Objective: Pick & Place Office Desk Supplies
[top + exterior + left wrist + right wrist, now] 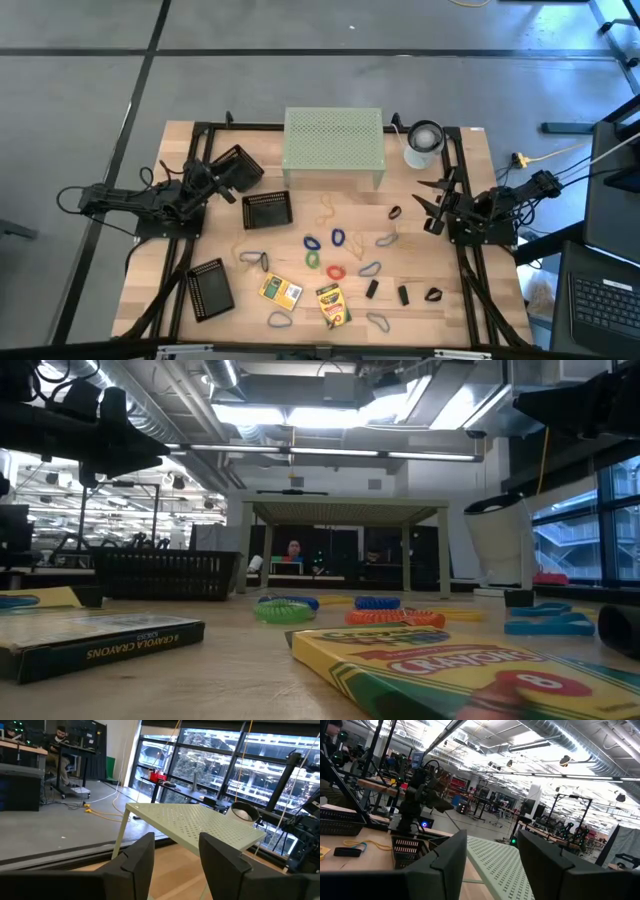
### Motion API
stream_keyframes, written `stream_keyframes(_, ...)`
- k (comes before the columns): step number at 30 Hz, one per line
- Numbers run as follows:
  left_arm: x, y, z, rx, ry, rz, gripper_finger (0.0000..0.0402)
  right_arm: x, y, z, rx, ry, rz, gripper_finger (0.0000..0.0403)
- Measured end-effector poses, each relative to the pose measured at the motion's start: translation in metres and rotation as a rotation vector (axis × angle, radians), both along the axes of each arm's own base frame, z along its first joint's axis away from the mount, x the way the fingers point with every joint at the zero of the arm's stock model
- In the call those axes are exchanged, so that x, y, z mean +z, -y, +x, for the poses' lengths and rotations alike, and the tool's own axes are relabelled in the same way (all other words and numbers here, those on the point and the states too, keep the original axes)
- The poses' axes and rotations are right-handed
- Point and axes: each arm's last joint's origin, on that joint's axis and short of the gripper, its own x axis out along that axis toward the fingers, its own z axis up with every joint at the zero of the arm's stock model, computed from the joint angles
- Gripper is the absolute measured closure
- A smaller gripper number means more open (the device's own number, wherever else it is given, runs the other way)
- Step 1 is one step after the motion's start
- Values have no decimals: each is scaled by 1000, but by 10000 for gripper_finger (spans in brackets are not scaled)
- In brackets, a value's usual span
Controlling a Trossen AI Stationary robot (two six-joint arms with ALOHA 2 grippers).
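The supplies lie spread over the near half of the table. Two yellow-green crayon boxes point(280, 291) point(332, 305) lie flat near the near edge. Coloured rubber-band loops point(335, 271) and tan ones point(327, 210) lie around them, with small black clips point(372, 288) toward the right. In the low view one crayon box point(450, 670) lies close in front. My left gripper point(215, 180) point(175, 845) is open and empty, raised at the far left beside a black mesh tray point(237, 167). My right gripper point(432, 205) point(492, 840) is open and empty at the right side.
A pale green perforated riser point(334, 148) stands at the far middle, with a white-grey cylinder point(424, 143) to its right. Two more black mesh trays sit at centre left point(268, 209) and near left point(210, 289). People sit at desks in the room beyond.
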Motion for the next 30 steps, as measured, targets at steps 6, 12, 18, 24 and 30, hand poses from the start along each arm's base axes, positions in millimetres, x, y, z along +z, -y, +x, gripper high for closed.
stream_keyframes(6,0,0,0,0,0,0,252,0,0,0,7,1,-3,223)
stream_keyframes(12,0,0,0,0,0,0,252,0,0,0,5,1,-2,223)
stream_keyframes(18,0,0,0,0,0,0,252,0,0,0,0,0,-1,223)
stream_keyframes(24,0,0,0,0,1,0,252,0,0,0,7,1,-4,223)
stream_keyframes(30,0,0,0,0,1,0,252,0,0,0,9,2,-3,223)
